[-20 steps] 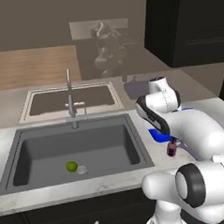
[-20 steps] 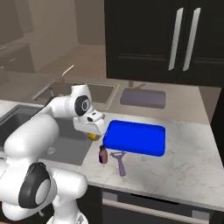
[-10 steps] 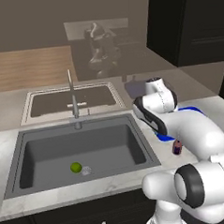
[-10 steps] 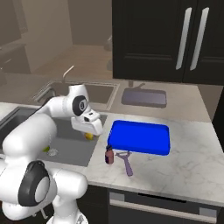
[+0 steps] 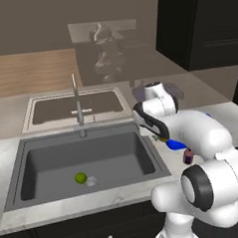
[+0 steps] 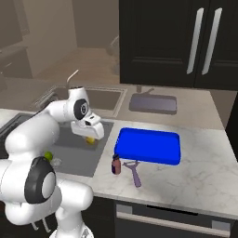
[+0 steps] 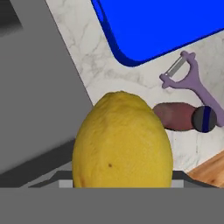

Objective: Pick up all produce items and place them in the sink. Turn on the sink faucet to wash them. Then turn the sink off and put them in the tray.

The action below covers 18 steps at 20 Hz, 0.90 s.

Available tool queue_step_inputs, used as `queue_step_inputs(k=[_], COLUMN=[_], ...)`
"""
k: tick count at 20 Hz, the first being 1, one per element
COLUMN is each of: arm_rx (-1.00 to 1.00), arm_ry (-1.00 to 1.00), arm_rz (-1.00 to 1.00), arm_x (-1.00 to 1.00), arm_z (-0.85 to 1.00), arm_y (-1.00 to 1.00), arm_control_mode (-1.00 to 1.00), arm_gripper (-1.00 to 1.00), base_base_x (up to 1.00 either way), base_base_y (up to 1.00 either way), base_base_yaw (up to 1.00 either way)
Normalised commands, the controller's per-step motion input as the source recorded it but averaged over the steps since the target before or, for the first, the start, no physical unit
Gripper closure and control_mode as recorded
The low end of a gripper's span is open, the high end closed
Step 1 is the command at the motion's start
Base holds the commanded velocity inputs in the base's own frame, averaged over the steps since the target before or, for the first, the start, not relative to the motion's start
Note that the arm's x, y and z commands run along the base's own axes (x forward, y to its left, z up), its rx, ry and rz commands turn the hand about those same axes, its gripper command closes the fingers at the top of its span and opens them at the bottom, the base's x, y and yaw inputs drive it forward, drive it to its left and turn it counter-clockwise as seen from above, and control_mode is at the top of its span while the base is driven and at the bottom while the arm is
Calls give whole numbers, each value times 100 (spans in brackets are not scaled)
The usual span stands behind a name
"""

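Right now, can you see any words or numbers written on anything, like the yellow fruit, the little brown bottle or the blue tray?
None: no words, numbers or signs can be read.
Yellow lemon-like fruit held in the gripper: plain skin.
Small brown bottle with a dark cap: only a blue stripe on the cap and a dark patch on the body.
Bright blue rectangular tray: plain.
Purple peeler: plain.

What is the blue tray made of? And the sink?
The tray looks like smooth plastic: one bright, even blue with soft rounded corners. The sink looks like matte dark grey stone or composite, dull with no shine, though coated metal is possible.
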Motion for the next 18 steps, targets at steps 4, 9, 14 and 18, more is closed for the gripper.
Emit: queue_step_inputs(k=[4, 9, 14, 18], arm_rx=[4, 8, 7, 6], arm_ry=[8, 5, 0, 0], arm_rz=[15, 19, 15, 14], arm_x=[42, 15, 17, 2], arm_z=[0, 0, 0, 0], arm_y=[54, 54, 40, 21], arm_control_mode=[-100, -100, -100, -100], arm_gripper=[100, 100, 100, 100], base_base_x=[0, 0, 0, 0], base_base_y=[0, 0, 0, 0], base_base_yaw=[0, 0, 0, 0])
